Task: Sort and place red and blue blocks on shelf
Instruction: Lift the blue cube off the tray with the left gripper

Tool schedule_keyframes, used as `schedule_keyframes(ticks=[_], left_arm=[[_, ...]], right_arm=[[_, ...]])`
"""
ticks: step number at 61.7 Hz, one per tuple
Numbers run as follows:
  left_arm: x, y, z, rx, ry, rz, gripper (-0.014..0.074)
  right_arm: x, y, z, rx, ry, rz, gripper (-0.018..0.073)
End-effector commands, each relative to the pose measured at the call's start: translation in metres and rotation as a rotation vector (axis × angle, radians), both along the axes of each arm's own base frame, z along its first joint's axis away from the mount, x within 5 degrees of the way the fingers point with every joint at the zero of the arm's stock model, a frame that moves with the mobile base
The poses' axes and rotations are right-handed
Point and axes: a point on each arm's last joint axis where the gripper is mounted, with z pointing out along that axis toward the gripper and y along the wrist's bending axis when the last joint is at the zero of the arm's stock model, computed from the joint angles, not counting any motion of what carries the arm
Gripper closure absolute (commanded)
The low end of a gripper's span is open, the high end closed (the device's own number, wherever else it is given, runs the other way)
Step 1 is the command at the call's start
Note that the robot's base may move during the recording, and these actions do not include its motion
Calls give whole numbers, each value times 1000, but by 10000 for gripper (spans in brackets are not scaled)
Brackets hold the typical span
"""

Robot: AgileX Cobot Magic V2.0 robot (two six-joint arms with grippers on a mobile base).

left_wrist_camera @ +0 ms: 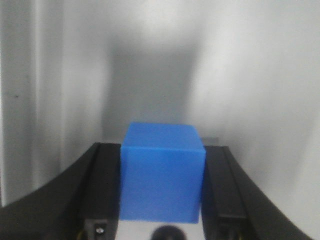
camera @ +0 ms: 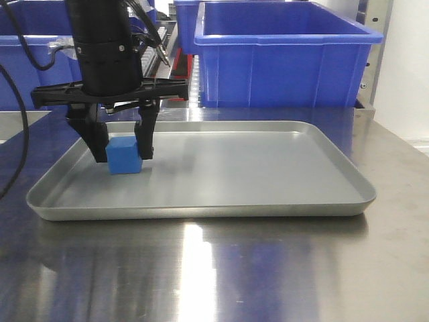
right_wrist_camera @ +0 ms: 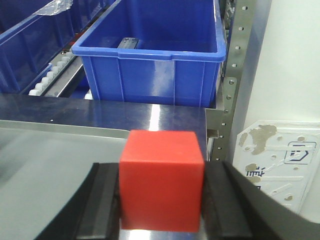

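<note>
Steel tabletop (camera: 201,268) carries tray (camera: 268,168). Left gripper (camera: 123,151) clamped on blue block (camera: 125,159), tray beneath. Right gripper (right_wrist_camera: 161,220) clamped on red block (right_wrist_camera: 161,180), bin (right_wrist_camera: 150,75) ahead.

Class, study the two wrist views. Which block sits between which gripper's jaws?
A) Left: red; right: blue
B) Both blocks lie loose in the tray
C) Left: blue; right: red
C: the left wrist view shows the blue block flush between the jaws of the left gripper, and the right wrist view shows the red block between those of the right gripper.
</note>
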Motion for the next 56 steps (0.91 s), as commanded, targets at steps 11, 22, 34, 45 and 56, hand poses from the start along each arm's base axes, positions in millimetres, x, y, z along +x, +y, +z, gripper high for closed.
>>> schedule_keyframes(ticks=[11,22,34,45,56], left_arm=[[-6,6,51,-68,-135,8,477],[-14,14,80,-89,-206,7,472],[-31,37,119,-121,-309,-28,472],[-57,72,132,-110,-441,-169,472],[-91,111,131,-109,-673,-254,472]], right_arm=[[-1,-1,17,2,-114,-8,182],[-1,-1,17,2,-114,-8,182],[-1,-1,17,2,-114,-8,182],[-1,-1,17,2,-114,-8,182],[-1,-1,17,2,-114,-8,182]])
